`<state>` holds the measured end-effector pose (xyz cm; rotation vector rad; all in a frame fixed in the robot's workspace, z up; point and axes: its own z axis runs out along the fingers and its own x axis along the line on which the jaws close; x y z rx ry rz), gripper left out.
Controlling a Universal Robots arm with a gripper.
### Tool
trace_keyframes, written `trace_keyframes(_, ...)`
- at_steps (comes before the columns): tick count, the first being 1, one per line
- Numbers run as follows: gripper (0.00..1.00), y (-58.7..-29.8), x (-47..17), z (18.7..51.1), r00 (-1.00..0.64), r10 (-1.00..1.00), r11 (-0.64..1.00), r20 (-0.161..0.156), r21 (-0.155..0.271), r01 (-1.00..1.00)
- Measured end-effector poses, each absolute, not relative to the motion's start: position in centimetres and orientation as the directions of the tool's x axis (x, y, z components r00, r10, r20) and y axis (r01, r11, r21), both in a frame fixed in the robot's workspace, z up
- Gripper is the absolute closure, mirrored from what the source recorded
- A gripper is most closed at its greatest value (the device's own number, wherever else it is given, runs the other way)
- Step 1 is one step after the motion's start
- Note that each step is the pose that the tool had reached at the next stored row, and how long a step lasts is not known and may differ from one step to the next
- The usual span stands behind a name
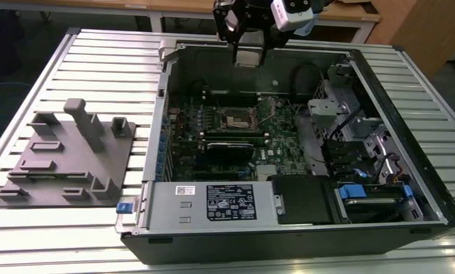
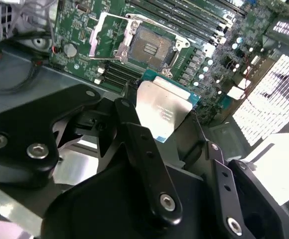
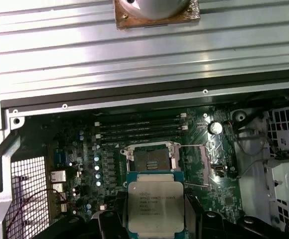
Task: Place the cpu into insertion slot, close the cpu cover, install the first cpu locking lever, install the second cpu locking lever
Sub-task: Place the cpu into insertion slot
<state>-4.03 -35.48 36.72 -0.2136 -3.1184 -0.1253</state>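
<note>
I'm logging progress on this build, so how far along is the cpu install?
Done: nothing is seated yet. The socket is bare, and the cover looks swung open beside it. In hand: the tool grips the cpu above the open case. Left: seating the cpu, closing the cover, and both levers.

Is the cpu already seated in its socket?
No, in the second wrist view the end effector holds the cpu clear of the empty socket.
</note>
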Motion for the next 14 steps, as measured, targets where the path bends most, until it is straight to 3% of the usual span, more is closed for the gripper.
trace_keyframes(14, 0.46, -35.48, -4.04, 36.69, -0.983, 0.185, 0.979, 0.019, 0.079, 0.186)
